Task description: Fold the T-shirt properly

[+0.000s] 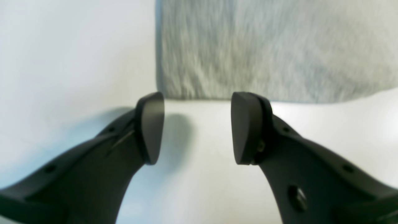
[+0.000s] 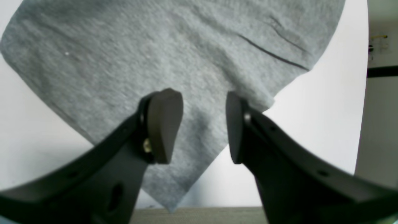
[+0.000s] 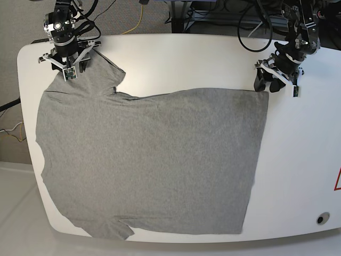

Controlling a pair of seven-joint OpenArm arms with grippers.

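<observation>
The heather-grey T-shirt (image 3: 154, 160) lies spread flat over most of the white table (image 3: 298, 160), its left side just inside the table's left edge. My left gripper (image 1: 197, 127) stands open just short of the shirt's straight edge (image 1: 248, 62), with only bare table between its fingers; in the base view the left gripper (image 3: 266, 81) sits at the shirt's far right corner. My right gripper (image 2: 199, 126) is open above a pointed sleeve corner (image 2: 174, 56). In the base view the right gripper (image 3: 68, 68) is at the far left sleeve.
Cables (image 3: 256, 21) and equipment crowd the floor behind the table. The table's rounded rim runs close to both arms. A small round fitting (image 3: 319, 218) and a red mark (image 3: 337, 178) lie near the right front corner.
</observation>
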